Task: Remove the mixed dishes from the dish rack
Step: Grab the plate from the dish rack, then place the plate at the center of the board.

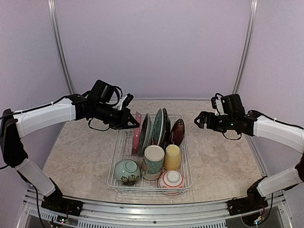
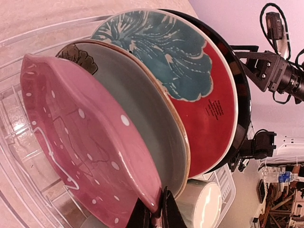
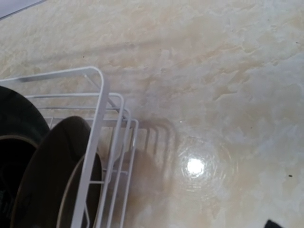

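Your left gripper (image 2: 156, 214) has its two dark fingers (image 2: 173, 213) close together, and the top rim of the pink plate (image 2: 80, 142) sits pinched between them. That pink plate stands on its edge at the left end of the row of plates, in the far half of the dish rack (image 1: 123, 149). Right beside it stand a grey-green plate (image 2: 142, 109), then a teal and red plate (image 2: 199, 95).

In the near half of the rack you can see the tall mug (image 1: 154, 161), the yellow cup (image 1: 172, 156), the pale-green bowl (image 1: 127, 172) and the red-and-white bowl (image 1: 171, 179).

Your right gripper (image 1: 198, 121) looks spread apart and holds nothing. It hangs over the table (image 1: 76, 147), just to the right of the rack's far right corner.
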